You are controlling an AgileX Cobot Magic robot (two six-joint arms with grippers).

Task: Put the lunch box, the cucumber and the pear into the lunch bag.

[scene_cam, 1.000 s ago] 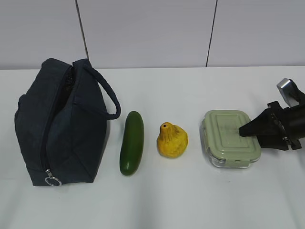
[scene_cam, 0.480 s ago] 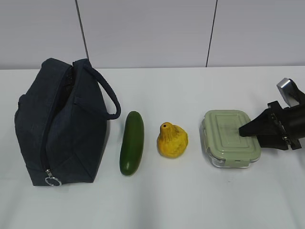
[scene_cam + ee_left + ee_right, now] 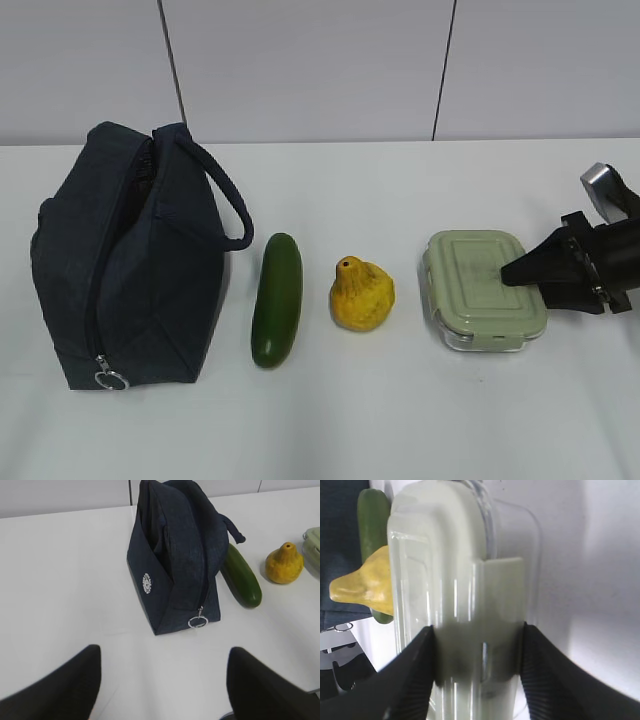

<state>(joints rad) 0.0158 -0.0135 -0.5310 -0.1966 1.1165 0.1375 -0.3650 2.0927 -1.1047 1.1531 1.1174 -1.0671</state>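
Note:
The lunch box, clear with a sage-green lid, lies on the white table at the right. My right gripper comes in from the right and is shut on the box's right end. In the right wrist view its fingers grip the end of the box, the gripper centred on a clip. The pear and the cucumber lie in the middle. The navy lunch bag stands at the left. My left gripper is open and empty above the table in front of the bag.
The bag's silver ring pull hangs at its near lower end, and its strap handle loops toward the cucumber. A grey panelled wall stands behind the table. The left gripper is out of the exterior view.

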